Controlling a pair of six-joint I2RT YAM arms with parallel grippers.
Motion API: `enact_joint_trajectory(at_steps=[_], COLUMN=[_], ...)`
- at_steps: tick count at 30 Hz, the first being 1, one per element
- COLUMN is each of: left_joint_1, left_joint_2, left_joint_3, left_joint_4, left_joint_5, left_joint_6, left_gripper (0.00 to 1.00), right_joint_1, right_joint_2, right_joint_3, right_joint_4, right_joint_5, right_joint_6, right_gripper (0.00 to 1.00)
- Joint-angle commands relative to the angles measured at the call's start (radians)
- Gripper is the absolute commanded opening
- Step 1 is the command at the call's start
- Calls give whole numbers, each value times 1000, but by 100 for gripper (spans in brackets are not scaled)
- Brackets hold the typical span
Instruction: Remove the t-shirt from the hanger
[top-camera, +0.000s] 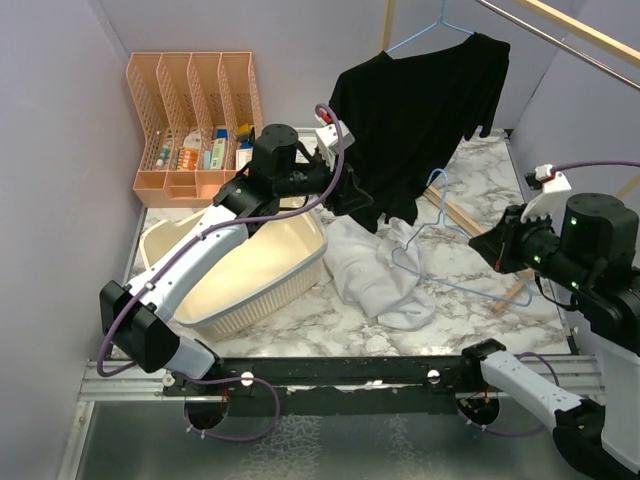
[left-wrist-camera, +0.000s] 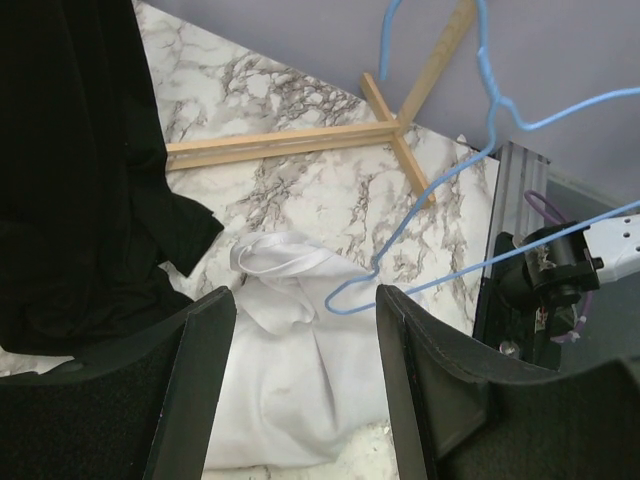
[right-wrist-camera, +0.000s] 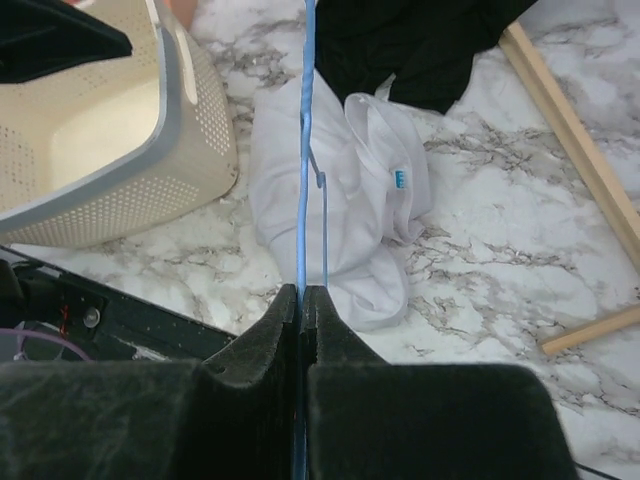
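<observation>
Left gripper (left-wrist-camera: 303, 305): part open by the black t-shirt (left-wrist-camera: 70, 150).
Right gripper (right-wrist-camera: 302, 300): we see it pinching the blue hanger (right-wrist-camera: 307, 150).

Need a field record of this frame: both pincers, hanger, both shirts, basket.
left pincer: open, over the white t-shirt, beside the black t-shirt's hem
right pincer: shut on the blue hanger's wire
blue hanger: bare, tilted above the white t-shirt
white t-shirt: off the hanger, crumpled on the table
black t-shirt: hanging up at the back
basket: left of the white t-shirt, under the left arm
</observation>
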Motion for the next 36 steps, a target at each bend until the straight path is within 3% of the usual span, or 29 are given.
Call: enact_joint_trajectory(at_steps=[1,7,16,22,29,36], left_joint_1=[-2,-3,-3,-3,-3,-3], left_joint_2=[-43,-70,-127,-142,-155,-155], left_joint_3=[-26,-78,-156,-181,-203,-205], left_joint_4=[25,51,81,88,104,111], left_joint_5=[-28,-24,-39,-39,-29,-4], left_joint_6=[7,-10,-10,-8,-8,-17], left_gripper=[61,61,61,61,61,61], right_joint_1=[4,4,4,4,4,4], right_joint_2=[-45,-69,-173,-162,-129,-62], right_joint_3=[84,82,-117,-160,-161,-202], right_joint_4=[46,207,661,866,965,1059], right_joint_5=[135,374,640,673,709,841], right_joint_6=[27,56,19,-30,-92,-151], right_gripper=[1,1,1,1,1,1])
